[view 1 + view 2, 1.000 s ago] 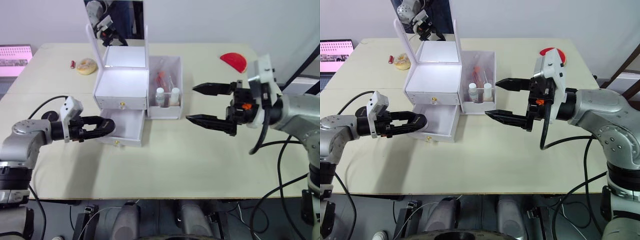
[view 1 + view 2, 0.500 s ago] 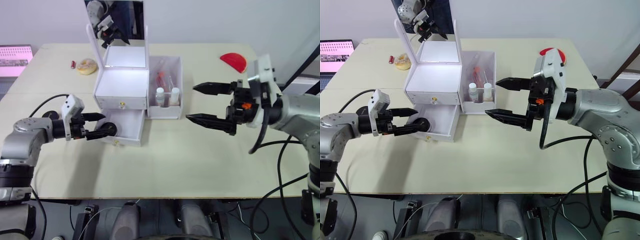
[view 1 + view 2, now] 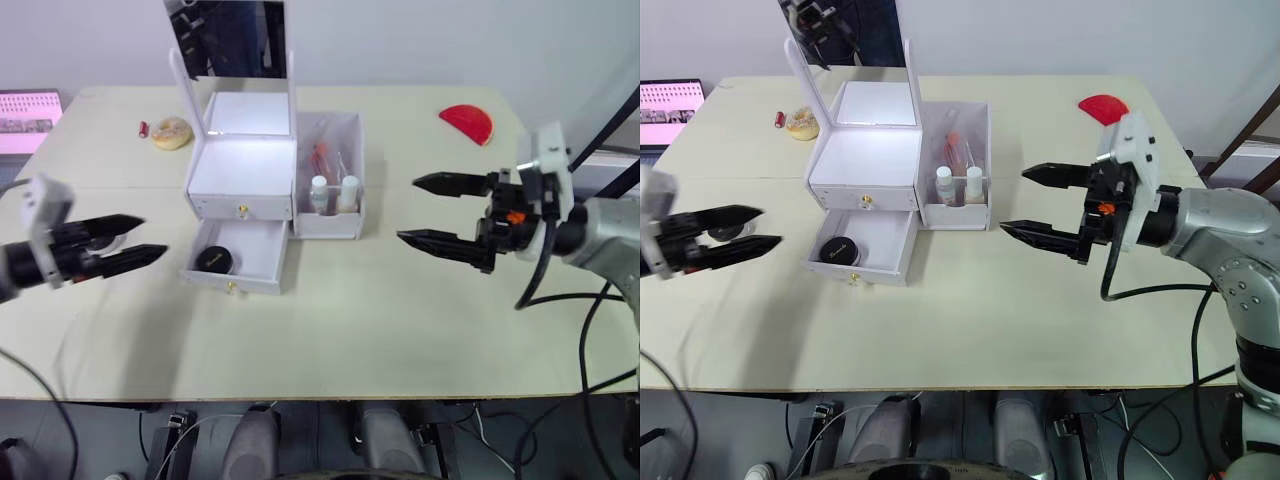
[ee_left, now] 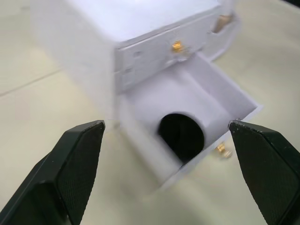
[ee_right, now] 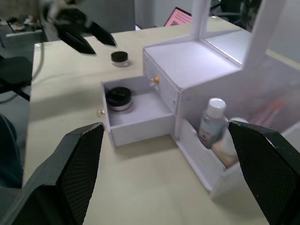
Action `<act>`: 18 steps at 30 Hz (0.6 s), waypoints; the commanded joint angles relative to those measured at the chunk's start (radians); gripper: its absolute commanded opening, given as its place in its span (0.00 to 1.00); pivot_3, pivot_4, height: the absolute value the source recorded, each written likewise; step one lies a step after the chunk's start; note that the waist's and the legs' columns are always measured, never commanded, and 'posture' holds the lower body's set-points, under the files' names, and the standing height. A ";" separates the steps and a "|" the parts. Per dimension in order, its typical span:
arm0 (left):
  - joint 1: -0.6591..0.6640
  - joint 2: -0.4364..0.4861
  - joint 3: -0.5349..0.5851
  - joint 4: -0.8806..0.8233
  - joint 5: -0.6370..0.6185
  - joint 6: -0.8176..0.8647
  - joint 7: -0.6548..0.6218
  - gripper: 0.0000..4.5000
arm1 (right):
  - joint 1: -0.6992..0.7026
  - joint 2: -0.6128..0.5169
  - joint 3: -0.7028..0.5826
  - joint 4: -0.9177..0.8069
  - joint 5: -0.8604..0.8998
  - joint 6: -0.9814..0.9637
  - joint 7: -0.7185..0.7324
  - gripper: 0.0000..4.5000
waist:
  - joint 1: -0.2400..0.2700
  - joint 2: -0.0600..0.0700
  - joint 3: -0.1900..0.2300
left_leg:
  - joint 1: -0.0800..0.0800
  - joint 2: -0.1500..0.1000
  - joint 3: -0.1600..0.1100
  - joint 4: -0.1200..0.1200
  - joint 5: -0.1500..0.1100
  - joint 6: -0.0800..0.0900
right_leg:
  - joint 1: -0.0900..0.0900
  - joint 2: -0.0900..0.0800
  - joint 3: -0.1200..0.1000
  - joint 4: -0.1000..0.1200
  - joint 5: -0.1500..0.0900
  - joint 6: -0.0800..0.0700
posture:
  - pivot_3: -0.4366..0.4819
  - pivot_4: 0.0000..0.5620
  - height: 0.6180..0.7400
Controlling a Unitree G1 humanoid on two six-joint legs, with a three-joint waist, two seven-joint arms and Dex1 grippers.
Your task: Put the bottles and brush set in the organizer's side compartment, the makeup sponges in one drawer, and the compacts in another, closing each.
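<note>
Two robot grippers hover over a beige table (image 3: 330, 340), both spread open and holding nothing. At the left, the left gripper (image 3: 128, 240) sits well apart from the white organizer (image 3: 245, 175). At the right, the right gripper (image 3: 432, 212) has its two black fingers wide apart, pointing toward the organizer. The organizer's lower drawer (image 3: 235, 260) is pulled out, and one black-lidded compact (image 3: 213, 260) lies inside it. A second compact (image 5: 119, 57) rests on the table beyond the drawer, near the left gripper. The upper drawer (image 3: 240, 207) is closed. In the side compartment (image 3: 330, 175) two white-capped bottles (image 3: 334, 194) stand upright at the front, with the brush set (image 3: 325, 155) behind them. A red half-round case (image 3: 467, 123) lies far back on the right
</note>
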 commanded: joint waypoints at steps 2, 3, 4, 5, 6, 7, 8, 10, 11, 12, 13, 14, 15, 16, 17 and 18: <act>0.111 0.046 0.192 0.119 0.078 -0.124 0.026 0.99 | 0.111 -0.022 -0.100 0.044 -0.078 -0.110 0.065 1.00 | 0.002 0.000 0.000 | 0.000 0.000 0.000 0.001 0.000 0.000 | 0.000 0.000 0.000 0.000 0.000 0.000 | 0.48 0.27 1.00; 0.134 0.050 0.215 0.138 0.089 -0.143 0.026 0.99 | 0.135 -0.024 -0.114 0.053 -0.088 -0.124 0.076 1.00 | 0.003 0.000 0.000 | 0.000 0.000 0.000 0.001 0.000 0.000 | 0.000 0.000 0.000 0.000 -0.001 0.001 | 0.48 0.27 1.00; 0.173 0.050 0.262 0.173 0.105 -0.171 0.030 0.99 | 0.190 -0.033 -0.144 0.079 -0.118 -0.153 0.104 1.00 | 0.003 0.000 0.000 | 0.000 0.000 0.000 0.001 0.000 0.000 | 0.000 0.000 0.000 0.000 -0.001 0.002 | 0.48 0.27 1.00; 0.221 0.048 0.312 0.215 0.123 -0.204 0.031 0.99 | 0.247 -0.038 -0.182 0.118 -0.151 -0.189 0.129 1.00 | 0.004 0.000 0.000 | 0.000 0.000 0.000 0.001 0.000 0.000 | 0.000 0.000 0.000 0.000 -0.001 0.002 | 0.48 0.27 1.00; 0.264 0.045 0.352 0.249 0.138 -0.235 0.029 0.99 | 0.292 -0.043 -0.215 0.155 -0.173 -0.214 0.147 1.00 | 0.004 0.000 0.000 | 0.000 0.000 0.001 0.001 0.000 0.000 | 0.000 0.000 0.000 0.000 -0.001 0.002 | 0.48 0.27 1.00; 0.293 0.045 0.376 0.272 0.146 -0.257 0.027 0.99 | 0.320 -0.046 -0.236 0.180 -0.187 -0.232 0.159 1.00 | 0.002 -0.001 0.000 | 0.000 0.000 0.001 0.001 0.000 0.000 | 0.000 0.000 0.000 -0.001 -0.001 0.002 | 0.48 0.27 1.00; 0.317 0.044 0.398 0.298 0.150 -0.279 0.027 0.99 | 0.356 -0.055 -0.254 0.208 -0.207 -0.258 0.181 1.00 | 0.001 -0.001 0.000 | 0.000 0.000 0.001 0.001 0.000 0.000 | 0.000 -0.001 0.000 -0.001 -0.001 0.002 | 0.48 0.27 1.00; 0.352 0.040 0.435 0.345 0.152 -0.309 0.032 0.99 | 0.414 -0.063 -0.289 0.265 -0.226 -0.287 0.220 1.00 | 0.003 -0.001 0.000 | 0.000 0.000 0.002 0.001 0.000 0.000 | 0.000 -0.001 0.000 -0.001 -0.002 0.003 | 0.48 0.27 1.00; 0.366 0.038 0.445 0.365 0.155 -0.324 0.034 0.99 | 0.435 -0.065 -0.296 0.293 -0.243 -0.308 0.236 1.00 | 0.003 -0.001 0.000 | 0.000 0.000 0.002 0.001 0.000 0.000 | 0.000 -0.001 0.000 -0.001 -0.002 0.003 | 0.48 0.27 1.00; 0.376 0.036 0.450 0.384 0.156 -0.338 0.035 0.99 | 0.452 -0.063 -0.299 0.317 -0.256 -0.325 0.250 1.00 | 0.003 -0.001 0.000 | 0.001 0.000 0.002 0.001 0.000 0.000 | 0.000 -0.001 0.000 -0.001 -0.002 0.003 | 0.48 0.27 1.00; 0.383 0.033 0.451 0.394 0.156 -0.348 0.036 0.99 | 0.462 -0.059 -0.300 0.340 -0.266 -0.344 0.259 1.00 | 0.002 -0.001 0.000 | 0.001 0.000 0.002 0.002 0.000 0.000 | 0.000 -0.001 0.000 -0.001 -0.002 0.003 | 0.48 0.27 1.00; 0.387 0.028 0.451 0.398 0.153 -0.355 0.037 0.99 | 0.467 -0.054 -0.298 0.356 -0.275 -0.361 0.265 1.00 | 0.000 -0.001 -0.001 | 0.002 0.000 0.002 0.002 0.000 -0.001 | 0.000 -0.001 0.000 -0.001 -0.002 0.003 | 0.48 0.27 1.00; 0.389 0.025 0.450 0.398 0.149 -0.358 0.039 0.99 | 0.468 -0.049 -0.295 0.367 -0.279 -0.372 0.269 1.00 | -0.002 -0.001 -0.001 | 0.002 0.000 0.002 0.002 0.000 -0.001 | 0.000 -0.001 0.000 -0.001 -0.002 0.003 | 0.48 0.27 1.00; 0.391 0.023 0.450 0.396 0.145 -0.359 0.041 0.99 | 0.466 -0.044 -0.293 0.373 -0.278 -0.376 0.269 1.00 | -0.002 -0.001 0.000 | 0.001 0.000 0.002 0.002 -0.001 -0.001 | 0.000 -0.002 0.000 -0.001 -0.002 0.003 | 0.48 0.27 1.00; 0.393 0.020 0.448 0.393 0.142 -0.360 0.042 0.99 | 0.464 -0.041 -0.290 0.374 -0.278 -0.380 0.268 1.00 | -0.003 -0.001 0.000 | 0.001 0.000 0.002 0.002 -0.001 -0.001 | 0.000 -0.002 0.000 -0.001 -0.002 0.003 | 0.48 0.27 1.00; 0.393 0.018 0.448 0.389 0.139 -0.361 0.043 0.99 | 0.462 -0.038 -0.287 0.371 -0.276 -0.381 0.267 1.00 | -0.003 -0.001 -0.001 | 0.001 0.000 0.002 0.002 -0.001 -0.001 | 0.000 -0.002 0.000 -0.001 -0.002 0.003 | 0.48 0.27 1.00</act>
